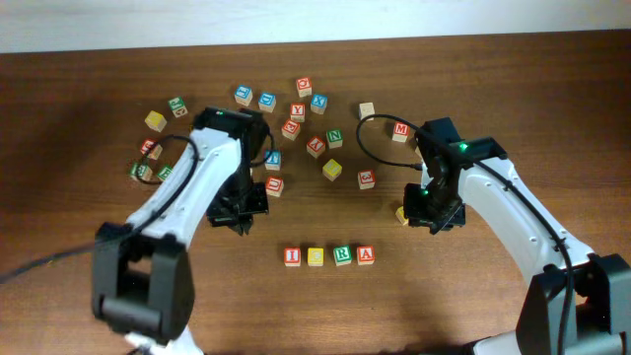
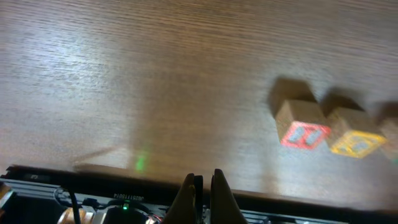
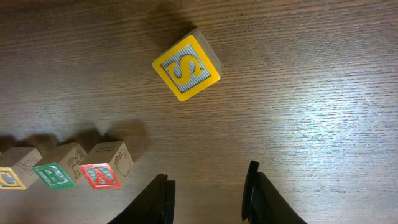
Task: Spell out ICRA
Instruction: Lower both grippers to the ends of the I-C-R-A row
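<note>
Row of four small wooden alphabet cubes, side by side at the front centre of the dark wooden table (image 1: pixel 552 118): one red-faced I (image 1: pixel 293 256), one yellow-faced C (image 1: pixel 315 256), one green-faced R (image 1: pixel 341 255), one red-faced A (image 1: pixel 365 255). Roughly twenty further letter cubes (image 1: pixel 315 145) lie scattered behind. Left gripper (image 2: pixel 202 183): fingers pressed together, holding nothing. Right gripper (image 3: pixel 208 186): jaws narrowly parted, empty, near one yellow-faced S cube (image 3: pixel 186 67).

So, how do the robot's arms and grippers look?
The left arm and right arm have white shells, black joints and bulky black bases, each with a looping black cable. A small green light glows on the right arm. The left gripper and right gripper have slim black fingers.
</note>
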